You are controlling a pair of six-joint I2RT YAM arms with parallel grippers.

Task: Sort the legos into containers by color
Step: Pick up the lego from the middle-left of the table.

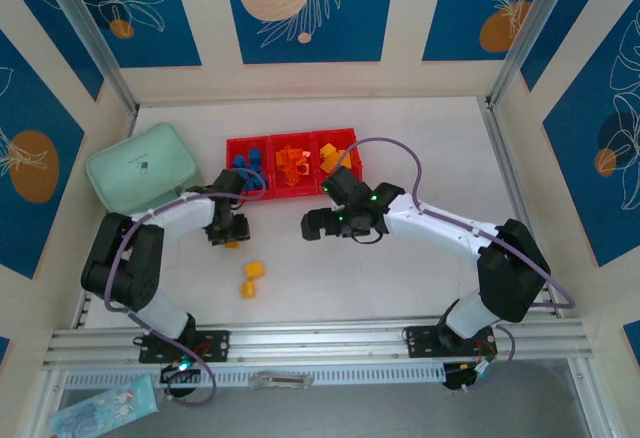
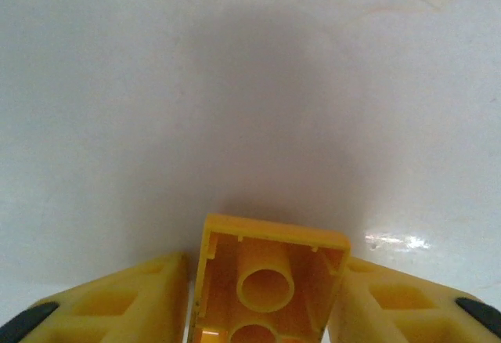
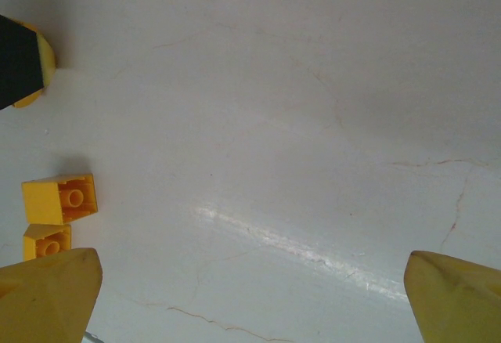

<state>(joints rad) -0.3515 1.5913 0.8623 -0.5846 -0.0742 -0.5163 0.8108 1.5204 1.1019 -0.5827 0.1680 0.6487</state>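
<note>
Your left end effector (image 1: pixel 229 234) is pinching a yellow brick (image 2: pixel 270 280) just left of the desk's centre. In the left wrist view its yellow moulded fingers (image 2: pixel 125 300) press in on the brick's two side walls. The brick is turned with its hollow underside toward the camera, so you see thin plastic walls and round tubes inside. I cannot tell whether it is resting on the desk (image 3: pixel 313 124) or raised off it.

Your right end effector (image 1: pixel 312 226) is spread wide with nothing between its jaws. It hangs near the centre of the desk, and its wedge-shaped yellow fingertips (image 3: pixel 458 296) sit far apart at the bottom corners of the right wrist view. The desk beneath is smooth, white and glossy, with a streak of glare and faint hairline cracks.

Two loose yellow bricks (image 1: pixel 251 278) lie side by side, between the centre and the near edge and left of the midline. They are small and boxy, each with a round stud or tube on one face.

The red tray (image 1: pixel 230 158) sits at the middle of the far edge. It is low, shiny plastic, with three square compartments in a row. The left one holds blue bricks (image 1: pixel 252 168), the middle one orange bricks (image 1: pixel 292 165) in a jumbled heap, and the right one yellow-orange bricks (image 1: pixel 330 158).

A mint-green case (image 1: pixel 141 166) with rounded corners lies toward the far left corner, apart from the tray.
</note>
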